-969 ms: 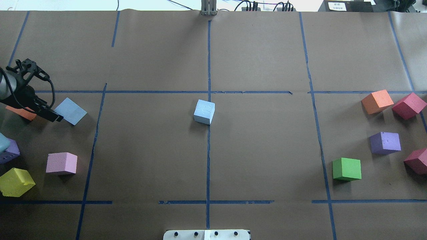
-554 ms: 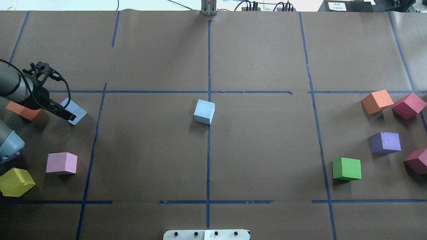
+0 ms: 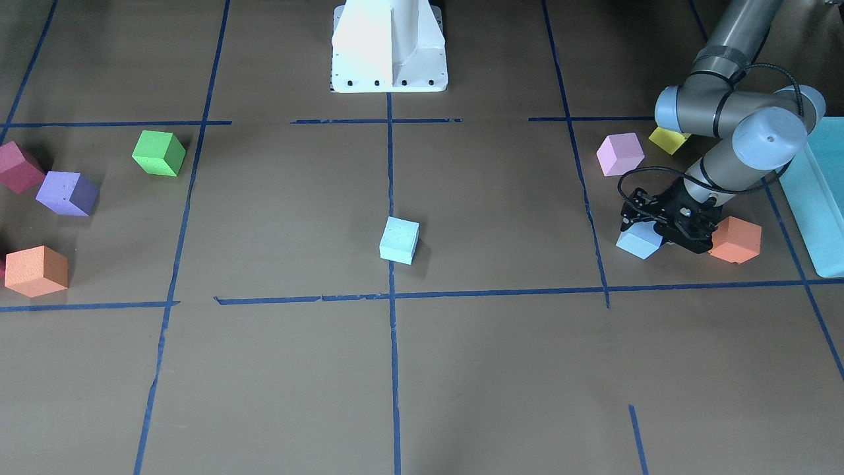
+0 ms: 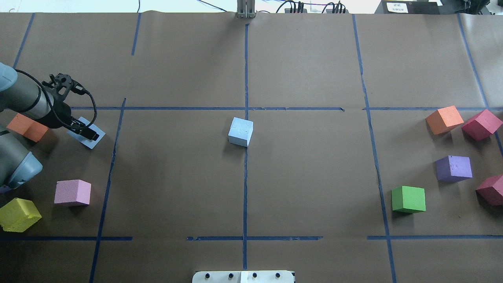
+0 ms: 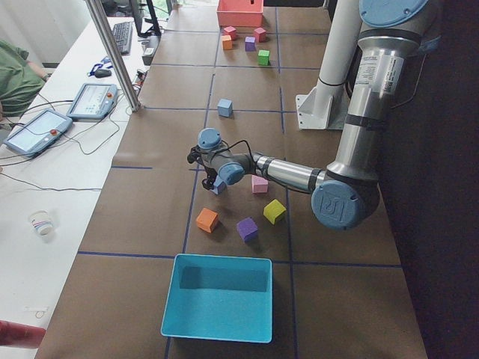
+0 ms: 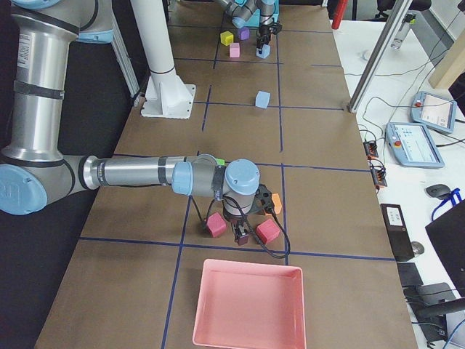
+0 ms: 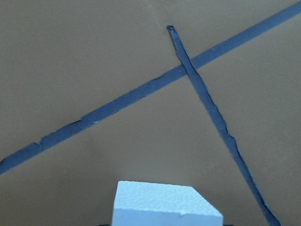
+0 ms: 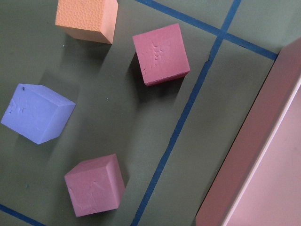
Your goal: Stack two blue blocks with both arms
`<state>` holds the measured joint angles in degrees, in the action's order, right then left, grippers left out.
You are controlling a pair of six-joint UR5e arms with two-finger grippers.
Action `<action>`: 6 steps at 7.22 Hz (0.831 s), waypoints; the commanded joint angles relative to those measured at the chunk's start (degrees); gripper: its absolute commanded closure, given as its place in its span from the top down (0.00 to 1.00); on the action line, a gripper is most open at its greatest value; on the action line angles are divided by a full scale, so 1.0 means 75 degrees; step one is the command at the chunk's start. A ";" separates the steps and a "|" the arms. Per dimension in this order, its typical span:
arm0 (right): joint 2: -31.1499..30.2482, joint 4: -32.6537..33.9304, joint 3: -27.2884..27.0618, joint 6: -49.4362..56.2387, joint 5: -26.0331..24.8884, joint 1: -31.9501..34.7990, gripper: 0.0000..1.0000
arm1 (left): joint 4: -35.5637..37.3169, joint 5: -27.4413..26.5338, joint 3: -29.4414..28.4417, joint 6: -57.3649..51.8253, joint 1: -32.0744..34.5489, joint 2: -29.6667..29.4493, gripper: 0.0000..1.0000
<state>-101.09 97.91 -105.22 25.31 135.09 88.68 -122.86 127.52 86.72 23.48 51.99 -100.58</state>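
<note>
The aqua-blue block (image 4: 240, 131) sits alone at the table's centre, also in the front view (image 3: 399, 241). The sky-blue block (image 4: 97, 140) lies at the left, next to an orange cube (image 4: 25, 127). My left gripper (image 4: 89, 133) is low over the sky-blue block and covers most of its top. It appears open, and the block (image 7: 167, 205) fills the bottom centre of the left wrist view. In the front view the left gripper (image 3: 663, 229) stands right above that block (image 3: 636, 244). My right gripper (image 6: 243, 234) shows only in the right side view, above red cubes. It is open.
A pink cube (image 4: 72, 192) and a yellow cube (image 4: 19, 214) lie near the left arm. A teal box (image 3: 817, 198) is beyond them. At the right are green (image 4: 408, 199), purple (image 4: 454, 168), orange (image 4: 444, 120) and red (image 4: 481, 124) cubes, plus a pink tray (image 6: 247, 305).
My left gripper has swung rightward from beside the sky-blue block to directly over it. The blocks have not moved.
</note>
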 commanded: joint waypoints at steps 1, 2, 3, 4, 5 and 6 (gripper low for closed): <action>0.0002 0.0000 0.0002 0.0000 0.0011 0.0000 0.99 | 0.0079 0.0025 0.0108 0.0056 -0.0029 -0.0205 0.40; 0.0002 0.0000 -0.0010 0.0000 0.0000 0.0000 0.99 | 0.0138 0.0048 0.0191 0.0265 -0.0029 -0.0416 0.40; 0.0002 0.0000 -0.0010 0.0000 0.0011 0.0000 0.99 | 0.0545 0.0049 0.0284 0.0940 -0.0029 -0.0894 0.40; 0.0002 0.0000 -0.0010 0.0000 0.0011 0.0000 0.99 | 0.1222 0.0049 0.0436 0.1399 -0.0041 -0.1467 0.41; 0.0002 0.0000 -0.0010 0.0000 0.0011 0.0000 0.99 | 0.2052 0.0014 0.0507 0.2100 -0.0308 -0.2238 0.42; 0.0002 0.0000 -0.0010 0.0000 0.0011 0.0000 0.99 | 0.2780 -0.0044 0.0520 0.2768 -0.0693 -0.2931 0.42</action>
<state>-101.07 97.91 -105.29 25.31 135.17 88.68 -108.72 127.59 90.22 38.26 49.58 -116.22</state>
